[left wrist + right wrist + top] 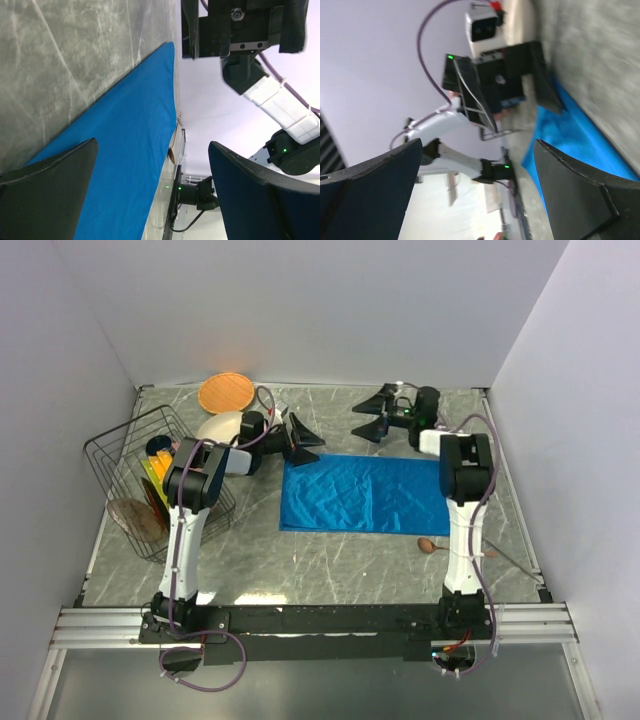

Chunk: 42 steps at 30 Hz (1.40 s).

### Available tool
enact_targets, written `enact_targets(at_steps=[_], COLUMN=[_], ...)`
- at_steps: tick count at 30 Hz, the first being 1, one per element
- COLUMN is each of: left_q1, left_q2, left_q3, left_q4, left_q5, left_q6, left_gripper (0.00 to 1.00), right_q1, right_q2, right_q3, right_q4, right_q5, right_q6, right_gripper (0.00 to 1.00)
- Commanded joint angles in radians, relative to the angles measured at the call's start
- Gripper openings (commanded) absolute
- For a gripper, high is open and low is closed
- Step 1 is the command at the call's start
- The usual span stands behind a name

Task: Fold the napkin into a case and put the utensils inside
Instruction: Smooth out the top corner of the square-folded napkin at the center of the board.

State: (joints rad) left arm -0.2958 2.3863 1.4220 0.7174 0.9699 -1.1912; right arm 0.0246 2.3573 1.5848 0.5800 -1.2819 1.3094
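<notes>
Two pincers stand with jaws wide apart, holding nothing: the left pincer (303,442), just right of a wire basket (100,465) of plates, hovers at the far left corner of the napkin (362,494), and the right pincer (372,416) hangs just beyond its far edge. The blue napkin lies flat as a wide rectangle mid-worktop (330,565). The wooden spoon (428,545) lies just off its near right corner.
</notes>
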Motion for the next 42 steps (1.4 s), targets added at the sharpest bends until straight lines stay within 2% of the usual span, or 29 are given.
enact_targets(at_steps=[1, 3, 7, 9, 11, 14, 15, 16, 17, 26, 31, 37, 40, 42], left_q1=[0.003, 0.003, 0.007, 0.01, 0.012, 0.017, 0.017, 0.02, 0.02, 0.029, 0.032, 0.032, 0.034, 0.035], left_q2=[-0.07, -0.07, -0.053, -0.044, -0.036, -0.03, -0.027, -0.023, -0.018, -0.006, -0.007, -0.006, -0.006, -0.007], left_q3=[-0.052, -0.055, -0.029, -0.02, -0.008, -0.012, -0.014, -0.015, -0.012, -0.001, -0.011, -0.014, -0.017, -0.018], left_q4=[0.001, -0.009, -0.049, -0.065, -0.107, -0.115, -0.115, -0.119, -0.119, -0.148, -0.145, -0.144, -0.156, -0.159], left_q5=[-0.04, -0.039, -0.039, -0.046, -0.059, -0.059, -0.06, -0.059, -0.054, -0.053, -0.051, -0.051, -0.048, -0.048], left_q6=[0.044, 0.056, 0.076, 0.076, 0.099, 0.104, 0.104, 0.105, 0.104, 0.128, 0.131, 0.133, 0.142, 0.145], left_gripper=[0.99, 0.99, 0.99, 0.99, 0.99, 0.99, 0.99, 0.99, 0.99, 0.99, 0.99, 0.99, 0.99, 0.99], right_q1=[0.069, 0.095, 0.123, 0.13, 0.138, 0.14, 0.136, 0.138, 0.141, 0.144, 0.161, 0.158, 0.137, 0.121], right_q2=[0.051, 0.057, 0.085, 0.085, 0.08, 0.071, 0.068, 0.066, 0.066, 0.06, 0.03, 0.049, 0.056, 0.046], right_q3=[0.053, 0.052, 0.038, 0.034, 0.021, 0.026, 0.032, 0.033, 0.032, -0.029, -0.075, -0.086, -0.072, -0.06], right_q4=[0.45, 0.41, 0.457, 0.407, 0.335, 0.143, 0.016, -0.033, -0.073, -0.045, 0.035, -0.003, -0.097, -0.216], right_q5=[-0.013, -0.005, -0.005, -0.017, -0.028, -0.046, -0.045, -0.045, -0.046, -0.048, -0.051, -0.048, -0.048, -0.048], right_q6=[0.352, 0.306, 0.352, 0.305, 0.184, -0.036, -0.097, -0.189, -0.212, -0.234, -0.174, -0.219, -0.298, -0.366], right_gripper=[1.0, 1.0, 1.0, 1.0, 1.0, 1.0, 1.0, 1.0, 1.0, 1.0, 1.0, 1.0, 1.0, 1.0])
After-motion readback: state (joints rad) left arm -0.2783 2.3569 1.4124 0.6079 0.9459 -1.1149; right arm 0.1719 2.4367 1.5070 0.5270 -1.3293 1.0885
